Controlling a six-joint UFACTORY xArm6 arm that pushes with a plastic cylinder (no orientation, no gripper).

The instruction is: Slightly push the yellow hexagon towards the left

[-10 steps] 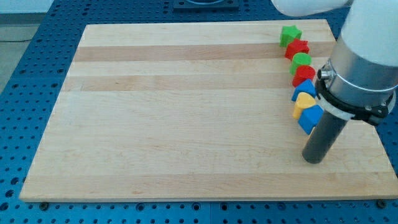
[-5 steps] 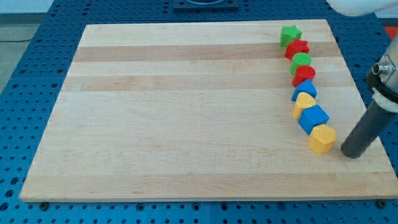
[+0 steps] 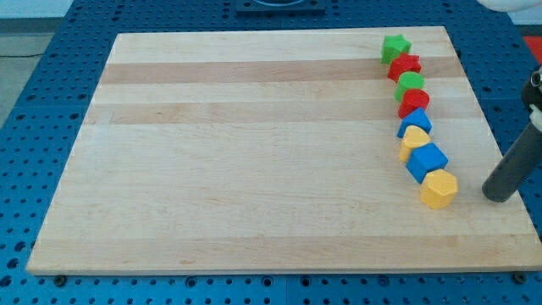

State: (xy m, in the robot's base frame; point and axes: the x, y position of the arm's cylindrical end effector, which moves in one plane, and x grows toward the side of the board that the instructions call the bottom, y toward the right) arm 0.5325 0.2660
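Observation:
The yellow hexagon [image 3: 438, 189] lies on the wooden board [image 3: 254, 152] near its right edge, at the lower end of a column of blocks. It touches a blue block [image 3: 426, 160] just above it. My tip [image 3: 499, 196] rests on the board to the right of the yellow hexagon, a clear gap apart from it and about level with it.
The column runs up the board's right side: a yellow block, a blue block, a yellow block [image 3: 415, 139], a blue block [image 3: 415, 123], a red block [image 3: 414, 103], a green block [image 3: 411, 83], a red block [image 3: 406, 64] and a green star [image 3: 395, 47] at the top.
My tip moved right, from over the yellow hexagon's spot to well right of it, uncovering the hexagon. The blocks have not moved.

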